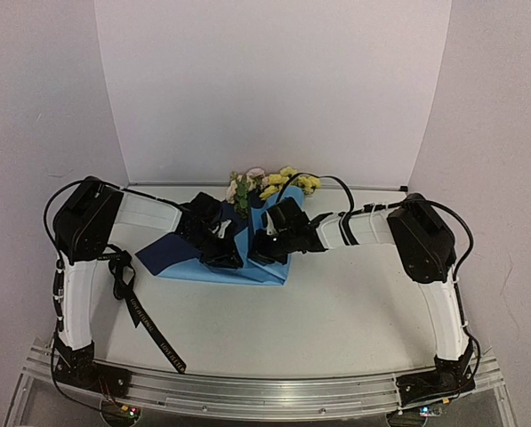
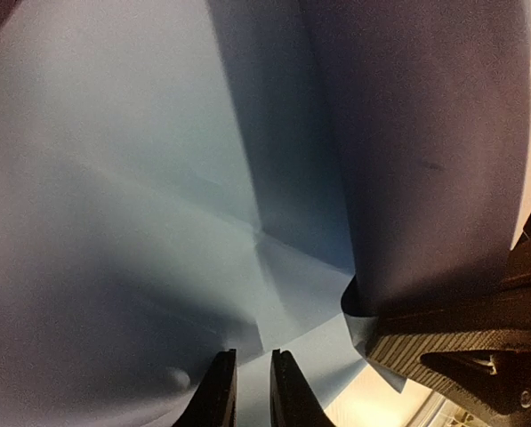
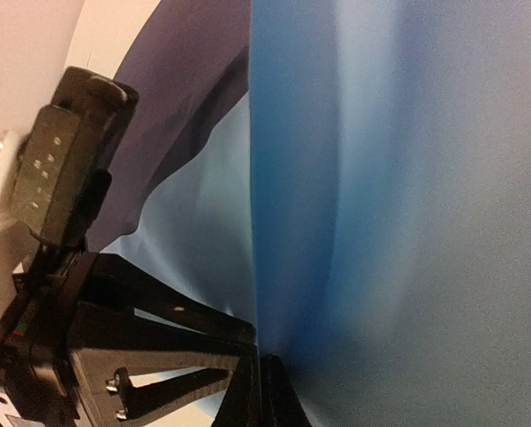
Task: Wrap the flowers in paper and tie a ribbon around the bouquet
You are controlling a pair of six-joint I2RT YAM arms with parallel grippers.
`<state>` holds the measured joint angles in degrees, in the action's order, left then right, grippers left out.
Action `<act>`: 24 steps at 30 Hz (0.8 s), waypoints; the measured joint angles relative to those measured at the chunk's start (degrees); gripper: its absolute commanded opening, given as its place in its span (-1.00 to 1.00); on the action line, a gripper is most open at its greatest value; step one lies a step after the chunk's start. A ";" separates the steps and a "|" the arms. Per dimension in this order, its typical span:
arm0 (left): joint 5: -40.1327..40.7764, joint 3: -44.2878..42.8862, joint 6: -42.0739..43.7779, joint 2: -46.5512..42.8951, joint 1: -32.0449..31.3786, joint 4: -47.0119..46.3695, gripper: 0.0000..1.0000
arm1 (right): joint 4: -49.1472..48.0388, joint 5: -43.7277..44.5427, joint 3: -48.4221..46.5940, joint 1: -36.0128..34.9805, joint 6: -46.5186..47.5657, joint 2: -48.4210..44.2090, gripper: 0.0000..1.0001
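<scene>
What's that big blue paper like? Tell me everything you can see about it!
The paper is a thin, smooth sheet, light blue on one face and dark navy on the other. It lies in the middle of the table, folded and creased, with the flowers poking out at its far edge and a navy corner sticking out to the left. The right gripper is shut on a raised fold. The left gripper is right at the blue face, its jaws a little apart.

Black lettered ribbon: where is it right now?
Top view: the long narrow black ribbon lies on the table's left side, beside the left arm, left of the blue-and-navy paper sheet.
</scene>
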<state>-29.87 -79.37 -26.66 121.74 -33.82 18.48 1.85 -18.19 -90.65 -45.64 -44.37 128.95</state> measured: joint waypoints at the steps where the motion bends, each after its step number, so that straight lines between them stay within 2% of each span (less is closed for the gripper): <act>1: 0.28 0.30 -0.32 -0.53 0.31 -0.18 -0.33 | 0.01 0.02 0.00 -0.04 0.01 0.00 -1.00; 3: 0.99 0.48 -1.14 -1.75 1.20 -0.42 -0.16 | 0.00 0.06 0.00 -0.05 0.01 0.07 -1.00; 7: 2.35 -0.67 -3.92 -4.68 3.49 -1.23 0.05 | 0.00 0.26 0.00 -0.06 0.04 0.25 -1.00; 9: 3.42 -4.23 -4.75 -4.56 4.58 -0.75 0.07 | 0.00 0.47 0.00 -0.11 0.10 0.37 -1.00; 17: 10.15 -30.59 -4.69 5.38 5.18 5.33 0.10 | 0.42 1.66 -0.08 -0.70 0.71 0.48 -1.00; 24: 13.11 -37.80 -3.38 13.79 3.58 11.83 0.09 | 1.15 2.48 -0.11 -0.79 0.96 0.48 -1.00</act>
<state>-16.76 -117.17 -30.04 135.52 -30.25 30.31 3.00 -15.71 -90.76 -46.44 -43.41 129.43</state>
